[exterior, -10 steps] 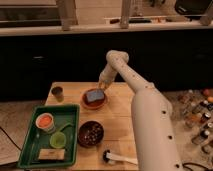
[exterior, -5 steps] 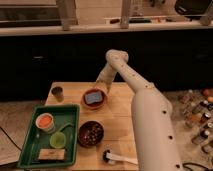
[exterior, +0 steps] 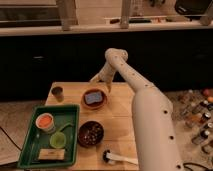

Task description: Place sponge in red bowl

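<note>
end effector (exterior: 101,83): spread, empty, just above the bowl's far rim | small blue-grey rectangular sponge (exterior: 93,98): inside the shallow round terracotta-red bowl (exterior: 83,100) on the wooden table (exterior: 118,113), just below the end effector, long axis roughly left-right | placement looks done

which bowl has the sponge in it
The red bowl, by the open gripper toward the table's far edge; the blue-grey sponge lies in it. The dark brown bowl nearer the camera holds speckled contents.
</note>
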